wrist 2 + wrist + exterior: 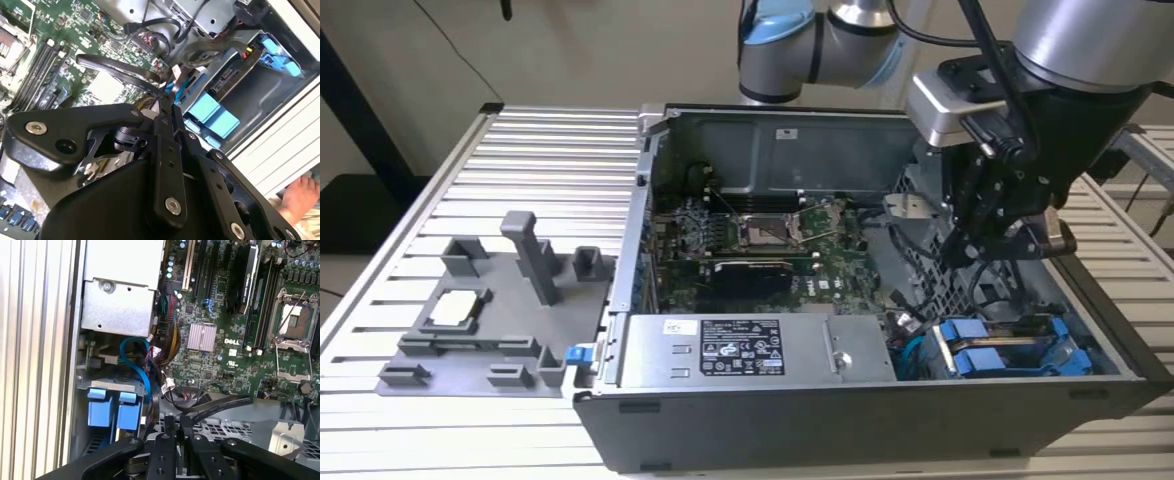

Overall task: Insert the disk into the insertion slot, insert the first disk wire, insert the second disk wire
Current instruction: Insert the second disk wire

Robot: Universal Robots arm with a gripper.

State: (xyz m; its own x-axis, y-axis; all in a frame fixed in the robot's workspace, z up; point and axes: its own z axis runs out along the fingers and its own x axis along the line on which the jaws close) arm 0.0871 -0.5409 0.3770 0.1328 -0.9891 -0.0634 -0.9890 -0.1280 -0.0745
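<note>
Pincer [167,102] hangs inside the open PC case [854,420], low over the drive-cage corner. In both wrist views the fingers [170,426] are drawn close together; second wrist view shows the tips pinched on what looks like a small connector at the end of a flat dark cable [115,67] – prob. one of the disk wires, though can't confirm which. Judged as gripping that plug, held tip-down so it can be lined up w/ the back of the drive.

Just beside the tips: the disk [114,407], seen by its bright blue carrier tabs, sits already in the insertion slot [1007,350] of the grey sheet-metal cage, at the case's front corner on the exterior view's right. So step one looks done; wiring is the stage in hand. A blue cable [142,367] loops from the drive area up toward the grey power-supply box [740,350], next to the cage.

Further out: motherboard [761,240] w/ empty CPU socket, well apart from the pincer. Case rests on a ribbed metal worktop [520,160]; a grey fixture tray [480,320] stands on it to the exterior view's left. A person's hand [300,197] shows at the edge in the second wrist view, outside the case.
</note>
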